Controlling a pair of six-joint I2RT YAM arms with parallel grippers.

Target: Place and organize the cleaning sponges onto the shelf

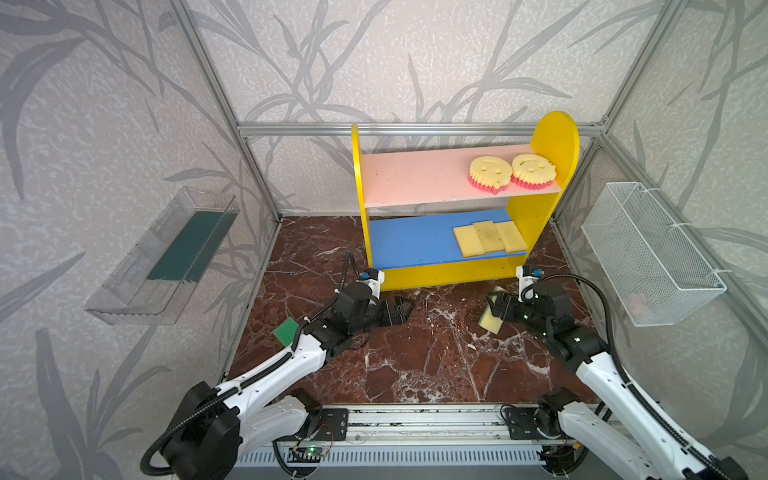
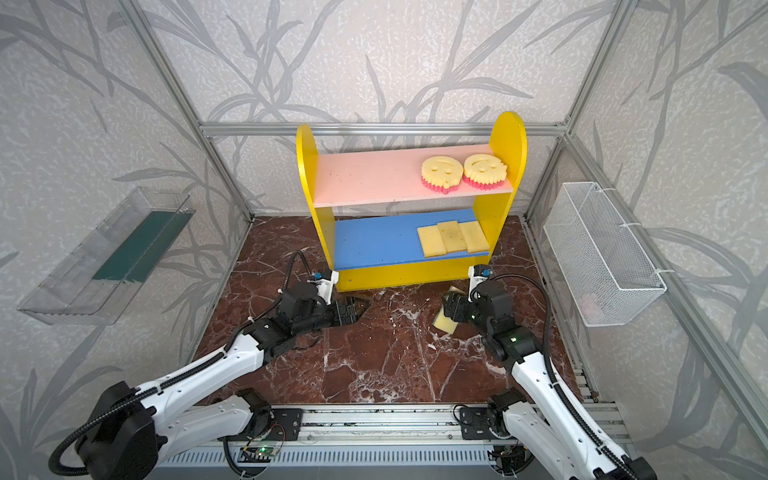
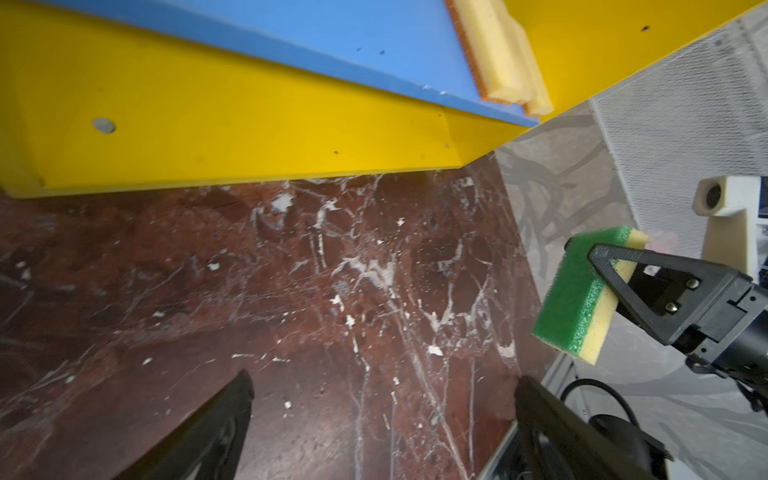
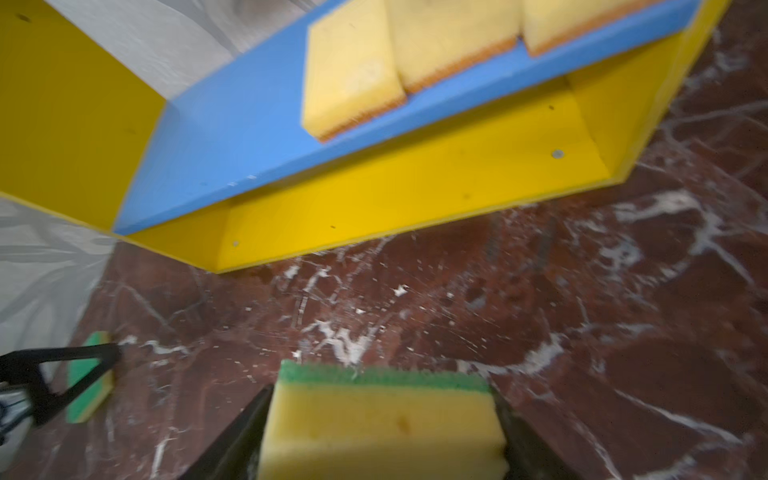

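Tabletop (image 1: 415,361) red marble w/ leaf-print walls (image 1: 104,124)

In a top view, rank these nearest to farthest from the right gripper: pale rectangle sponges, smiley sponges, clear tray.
1. Pale rectangle sponges, on the blue lower board, just beyond the right gripper.
2. Smiley sponges, on the pink upper board.
3. Clear tray, far left wall.

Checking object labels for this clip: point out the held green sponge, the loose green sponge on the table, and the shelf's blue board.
held green sponge (image 3: 573,299): left wrist view, green scouring face.
loose green sponge (image 1: 285,331): a top view, green top face.
blue board (image 1: 409,241): a top view, bare middle.
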